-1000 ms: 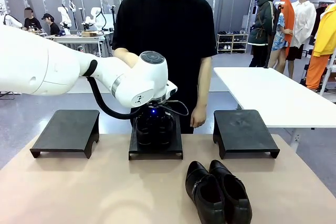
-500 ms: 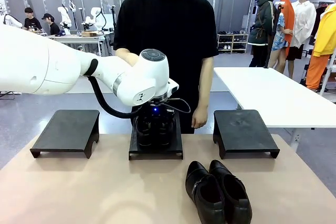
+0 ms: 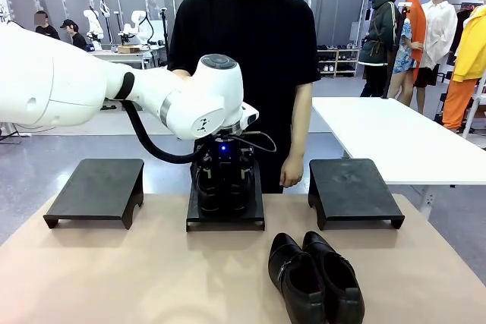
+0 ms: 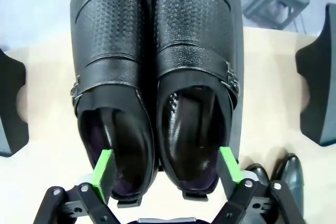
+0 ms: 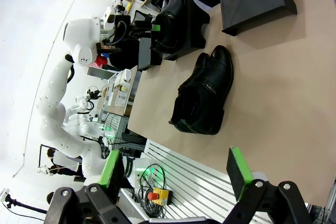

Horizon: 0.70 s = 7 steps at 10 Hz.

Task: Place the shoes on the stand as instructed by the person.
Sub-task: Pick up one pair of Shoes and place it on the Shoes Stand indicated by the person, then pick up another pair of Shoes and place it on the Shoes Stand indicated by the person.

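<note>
Altogether three black stands (image 3: pixel 95 186) (image 3: pixel 225 221) (image 3: pixel 355 186), two pairs of shoes (image 3: pixel 315 278) (image 3: pixel 211 196), one person (image 3: pixel 243 51) at the table.

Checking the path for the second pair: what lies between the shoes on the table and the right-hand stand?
Bare table, in the front view, between those shoes and that stand.

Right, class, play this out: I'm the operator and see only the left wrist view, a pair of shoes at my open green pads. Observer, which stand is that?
Observer: The middle stand of three, right in front of the person.
Operator: Are the outer stands taken?
Observer: No, the left stand and the right stand are bare.
Operator: And the right gripper?
Observer: The right gripper is open and empty, up above the table; the second pair lies there.
</note>
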Tool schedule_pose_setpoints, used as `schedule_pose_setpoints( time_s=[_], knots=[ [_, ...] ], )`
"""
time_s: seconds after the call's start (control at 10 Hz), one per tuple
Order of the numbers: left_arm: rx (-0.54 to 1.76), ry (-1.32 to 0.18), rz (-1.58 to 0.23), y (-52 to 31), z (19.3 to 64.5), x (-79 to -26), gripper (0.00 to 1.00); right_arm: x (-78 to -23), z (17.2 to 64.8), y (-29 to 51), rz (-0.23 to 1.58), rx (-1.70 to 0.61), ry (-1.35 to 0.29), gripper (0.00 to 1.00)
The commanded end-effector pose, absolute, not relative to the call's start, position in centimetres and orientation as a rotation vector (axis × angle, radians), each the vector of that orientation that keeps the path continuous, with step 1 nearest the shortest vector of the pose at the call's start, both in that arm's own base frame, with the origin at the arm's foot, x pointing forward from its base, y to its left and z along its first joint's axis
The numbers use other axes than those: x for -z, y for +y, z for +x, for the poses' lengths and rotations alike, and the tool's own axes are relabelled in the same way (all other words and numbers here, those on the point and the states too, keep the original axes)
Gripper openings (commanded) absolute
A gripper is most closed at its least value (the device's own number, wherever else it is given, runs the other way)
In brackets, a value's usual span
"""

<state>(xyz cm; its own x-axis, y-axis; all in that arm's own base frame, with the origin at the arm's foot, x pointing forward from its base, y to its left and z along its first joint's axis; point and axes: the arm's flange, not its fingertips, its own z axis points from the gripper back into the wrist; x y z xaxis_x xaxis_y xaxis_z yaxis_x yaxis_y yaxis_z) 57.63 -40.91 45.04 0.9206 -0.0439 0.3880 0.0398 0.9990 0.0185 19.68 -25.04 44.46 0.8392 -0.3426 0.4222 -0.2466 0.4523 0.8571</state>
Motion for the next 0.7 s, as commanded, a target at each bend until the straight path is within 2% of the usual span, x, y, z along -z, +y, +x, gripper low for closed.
schedule_pose_setpoints(
  time_s=[0.0, 0.6],
  knots=[
    [0.061, -0.366, -0.014, -40.34, 56.89, -45.67, 1.00, -44.52, 19.63, -25.08, 1.123, 0.047, -0.625, 1.00],
    [0.043, -0.399, 0.010, -40.91, 57.63, -45.04, 1.00, -44.52, 19.63, -25.08, 1.123, 0.047, -0.625, 1.00]
  ],
)
